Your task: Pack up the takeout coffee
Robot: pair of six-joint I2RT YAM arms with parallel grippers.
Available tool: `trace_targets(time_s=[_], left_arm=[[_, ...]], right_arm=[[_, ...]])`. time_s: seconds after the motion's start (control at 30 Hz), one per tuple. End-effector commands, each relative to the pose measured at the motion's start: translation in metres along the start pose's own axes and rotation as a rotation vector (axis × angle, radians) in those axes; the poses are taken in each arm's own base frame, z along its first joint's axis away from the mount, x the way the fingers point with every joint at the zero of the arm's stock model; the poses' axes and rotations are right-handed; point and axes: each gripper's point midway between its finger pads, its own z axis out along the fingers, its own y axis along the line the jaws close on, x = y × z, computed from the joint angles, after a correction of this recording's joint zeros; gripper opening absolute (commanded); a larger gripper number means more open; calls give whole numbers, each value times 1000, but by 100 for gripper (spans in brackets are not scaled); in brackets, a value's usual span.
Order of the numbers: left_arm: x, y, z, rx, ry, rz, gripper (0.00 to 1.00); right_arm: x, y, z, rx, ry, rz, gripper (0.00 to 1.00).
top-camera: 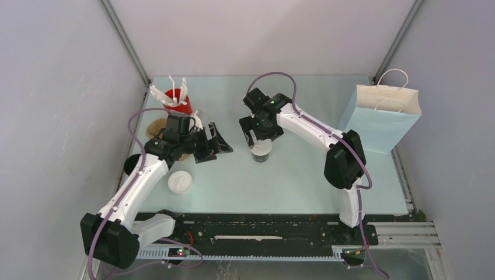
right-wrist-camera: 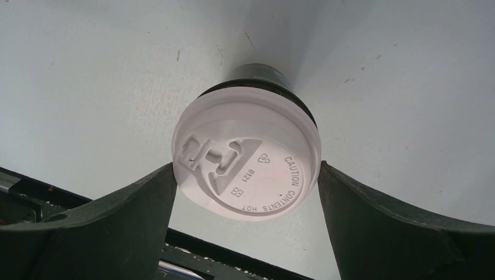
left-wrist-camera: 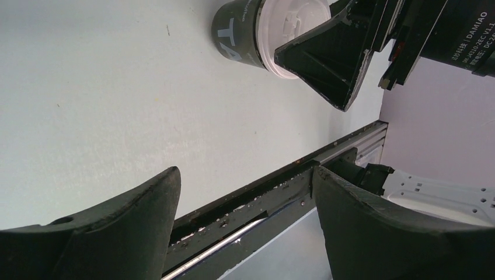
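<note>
The takeout coffee, a small black cup with a white lid, stands upright mid-table. It also shows in the right wrist view and the left wrist view. My right gripper is open straight above it. In the right wrist view its fingertips flank the lid's rim on both sides, and I cannot tell if they touch. My left gripper is open and empty just left of the cup, and its wrist view shows table and the black front rail between the fingers. The pale blue paper bag stands upright at the right.
A red cup with white cutlery stands at the back left. A brown pulp tray lies beside it, partly hidden by my left arm. A round white lid or lidded cup sits at the front left. A black rail runs along the near edge.
</note>
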Motion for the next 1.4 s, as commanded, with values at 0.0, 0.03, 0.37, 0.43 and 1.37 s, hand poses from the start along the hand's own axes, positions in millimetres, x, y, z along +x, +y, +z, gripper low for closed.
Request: trace_targets(time_s=[0.0, 0.03, 0.37, 0.43, 1.37], left_arm=[[-11, -10, -5, 26, -20, 44, 88], [-11, -10, -5, 27, -19, 45, 88], [-11, -9, -4, 23, -15, 42, 88], [-11, -10, -4, 23, -17, 43, 88], [-36, -59, 96, 191, 99, 40, 81]], right_arm=[[-13, 1, -7, -3, -43, -19, 98], [-13, 0, -6, 1, -41, -19, 98], [-10, -3, -4, 9, -37, -19, 100], [-10, -3, -3, 7, -35, -21, 100], [-2, -35, -51, -765, -141, 345, 94]])
